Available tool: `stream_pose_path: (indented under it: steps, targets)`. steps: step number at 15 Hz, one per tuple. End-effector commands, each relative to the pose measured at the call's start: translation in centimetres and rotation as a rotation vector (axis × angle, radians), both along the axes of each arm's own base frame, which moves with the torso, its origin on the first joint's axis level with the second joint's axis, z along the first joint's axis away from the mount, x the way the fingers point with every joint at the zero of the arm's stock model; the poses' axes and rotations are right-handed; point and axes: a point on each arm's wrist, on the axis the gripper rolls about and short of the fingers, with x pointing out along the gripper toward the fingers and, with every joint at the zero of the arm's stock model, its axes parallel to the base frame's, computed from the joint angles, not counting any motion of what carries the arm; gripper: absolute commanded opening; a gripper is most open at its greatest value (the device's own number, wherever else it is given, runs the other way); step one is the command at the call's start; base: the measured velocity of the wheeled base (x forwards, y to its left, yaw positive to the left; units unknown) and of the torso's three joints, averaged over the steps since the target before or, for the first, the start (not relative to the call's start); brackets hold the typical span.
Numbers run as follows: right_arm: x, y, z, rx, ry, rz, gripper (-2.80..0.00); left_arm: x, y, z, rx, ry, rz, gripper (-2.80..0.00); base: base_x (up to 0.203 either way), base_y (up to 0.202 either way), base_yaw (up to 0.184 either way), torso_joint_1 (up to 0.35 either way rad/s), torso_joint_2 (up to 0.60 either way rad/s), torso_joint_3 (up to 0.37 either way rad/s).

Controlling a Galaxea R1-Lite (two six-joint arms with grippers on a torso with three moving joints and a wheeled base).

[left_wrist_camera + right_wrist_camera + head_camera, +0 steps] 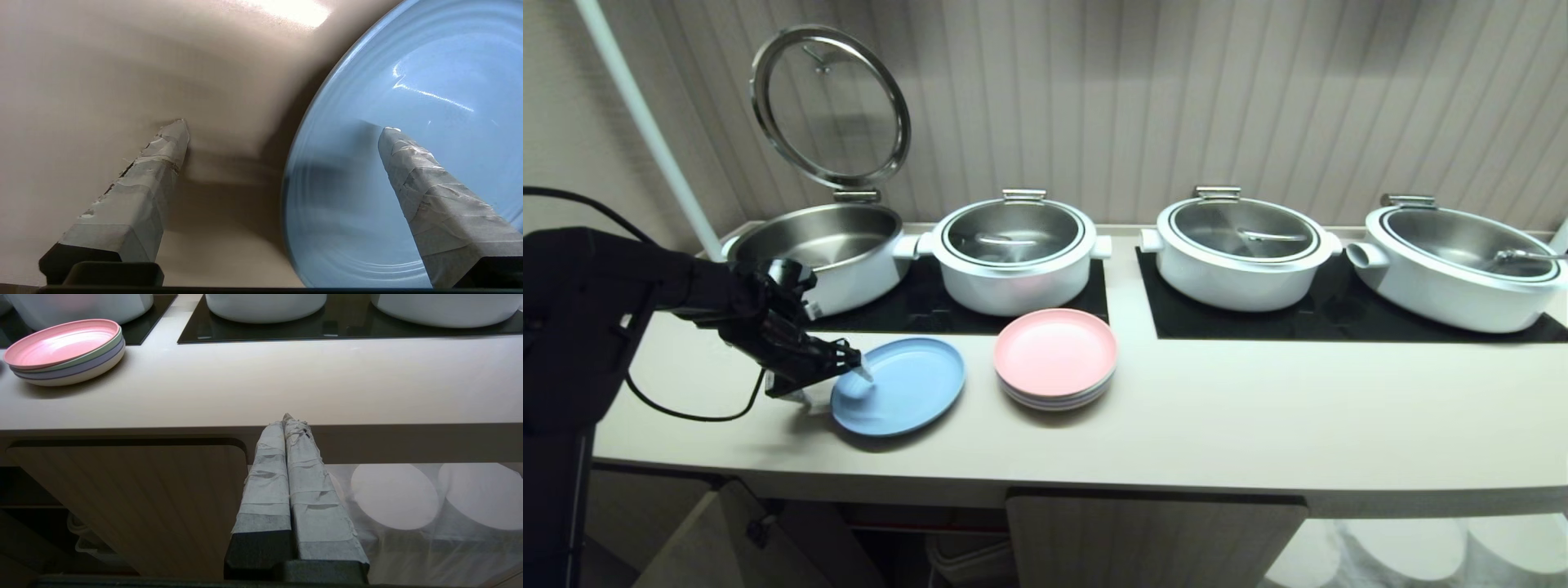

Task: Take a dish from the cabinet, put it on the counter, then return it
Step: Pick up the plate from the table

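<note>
One blue dish (900, 385) lies flat on the tabletop (1217, 408), left of a pink-topped plate stack (1055, 356) and in front of four pots (1013, 253) on black mats. The left hand (837, 384) hangs over the dish's left rim.

Up close from the left wrist, the left hand (282, 126) is spread wide and straddles the rim: one finger (425, 192) over the dish (429, 81), the other over bare tabletop (102, 81), gripping nothing.

From the right wrist, the right hand (290, 418) is pressed closed, empty, low before the tabletop edge by a cabinet (135, 498) door.
</note>
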Motion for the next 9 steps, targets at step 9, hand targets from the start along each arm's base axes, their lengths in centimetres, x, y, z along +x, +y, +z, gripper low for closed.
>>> stream_pose_path:
  steps: [9]
  targets:
    - [0.0, 0.0, 0.0, 0.0, 0.0, 0.0, -2.8, 0.28, -0.58, -0.44, -0.005, 0.005, -0.012, 0.0, 0.0, 0.0, 0.0, 0.0, 0.0, 0.0]
